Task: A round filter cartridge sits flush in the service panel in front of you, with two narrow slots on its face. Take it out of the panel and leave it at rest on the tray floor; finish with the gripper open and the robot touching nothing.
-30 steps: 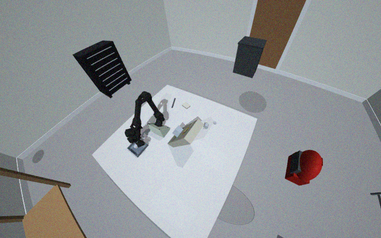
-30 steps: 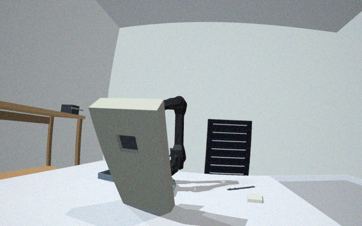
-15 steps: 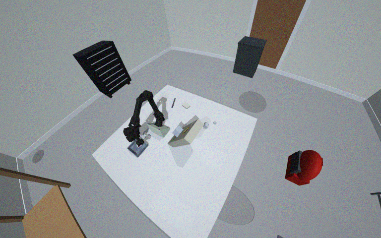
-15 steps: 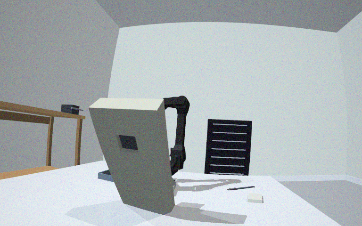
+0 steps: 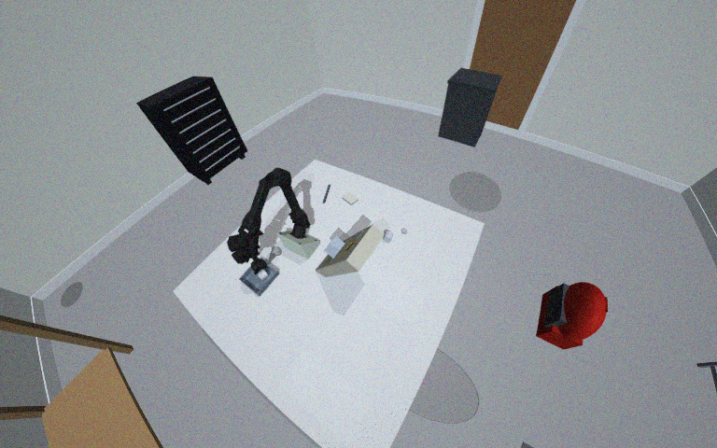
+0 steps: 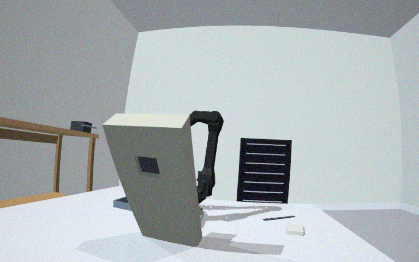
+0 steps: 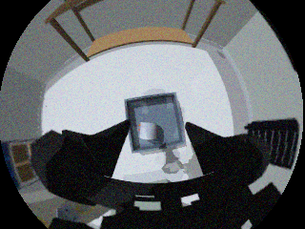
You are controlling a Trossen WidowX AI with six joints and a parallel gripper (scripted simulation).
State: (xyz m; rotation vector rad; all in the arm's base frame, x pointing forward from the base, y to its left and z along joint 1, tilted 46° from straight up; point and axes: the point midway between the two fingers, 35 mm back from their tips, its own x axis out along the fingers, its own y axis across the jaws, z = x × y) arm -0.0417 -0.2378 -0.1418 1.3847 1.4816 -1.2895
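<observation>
The pale filter cartridge [image 5: 262,274] [image 7: 148,130] is inside the blue-grey tray [image 5: 268,286] [image 6: 121,204] [image 7: 179,116], toward its near wall in the wrist view. It looks to be resting on the tray floor; its slots cannot be made out. My gripper [image 5: 260,265] [image 7: 158,124] is open over the tray, with the fingers wide apart on either side and nothing between them. The leaning beige service panel [image 5: 363,248] [image 6: 166,197] stands apart from the tray and hides the gripper and cartridge in the exterior view. A square opening [image 6: 148,165] shows in its back.
A pale green block [image 5: 302,245] stands by the arm's base, between tray and panel. A light blue box [image 5: 335,246] is at the panel's front. Small grey objects [image 5: 387,235] lie behind the panel. A dark pen [image 5: 327,193] [image 6: 279,218] and a cream block [image 5: 349,198] [image 6: 294,229] lie farther off.
</observation>
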